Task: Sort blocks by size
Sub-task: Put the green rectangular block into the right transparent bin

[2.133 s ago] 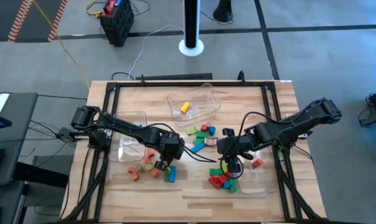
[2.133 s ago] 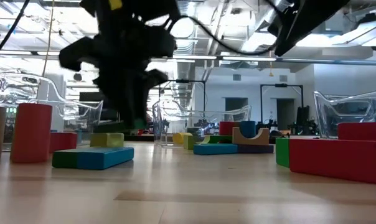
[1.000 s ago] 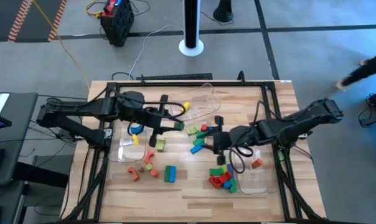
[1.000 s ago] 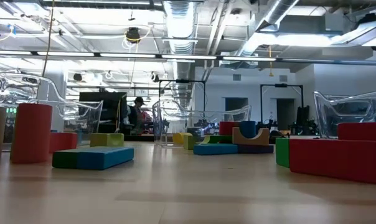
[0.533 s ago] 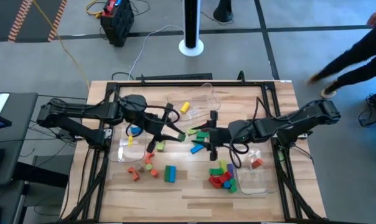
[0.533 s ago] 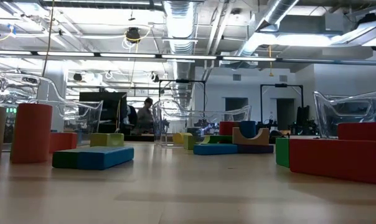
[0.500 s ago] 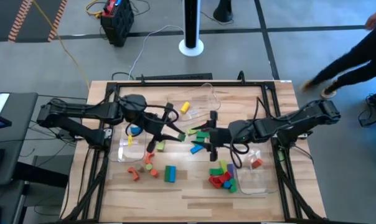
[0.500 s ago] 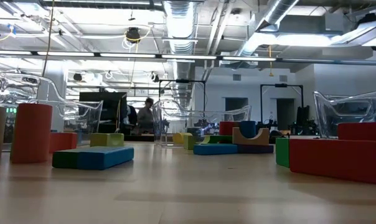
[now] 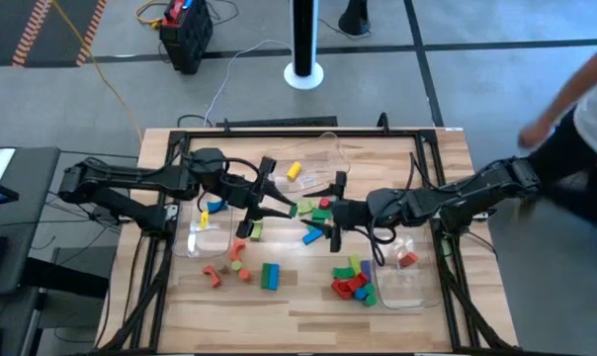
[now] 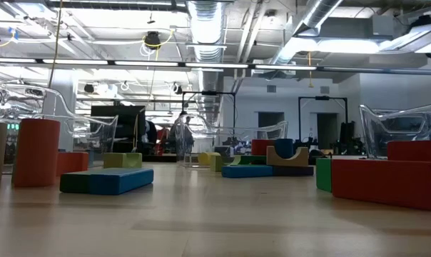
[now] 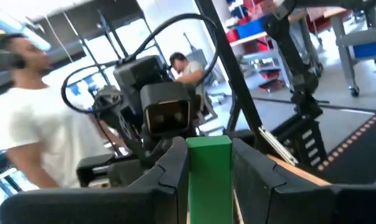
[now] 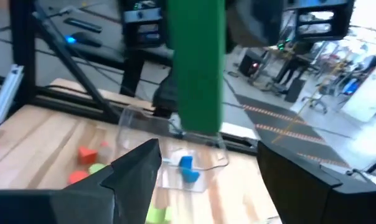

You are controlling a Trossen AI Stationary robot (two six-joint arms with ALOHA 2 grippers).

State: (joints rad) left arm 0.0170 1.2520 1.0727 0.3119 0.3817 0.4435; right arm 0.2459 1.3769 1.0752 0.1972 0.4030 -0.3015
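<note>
Blocks lie scattered over the wooden desk, and one of them, a green bar, is raised above it between the two arms. The left tool is clenched on this green bar, its two dark fingers pressing the bar from both sides in the left wrist view. The right tool faces it from the other side, near the middle of the desk, with its fingers spread wide and nothing between them. In the right wrist view the bar stands upright in front of this released tool, apart from it. It seems that the two tools are close to each other, but the view from above is too small to tell if they touch. A cluster of red, green and blue blocks rests near the front edge under the right arm. A blue and green bar lies near the front on the left side. A yellow block sits inside a clear bin at the back. A person stands beside the desk on the right.
</note>
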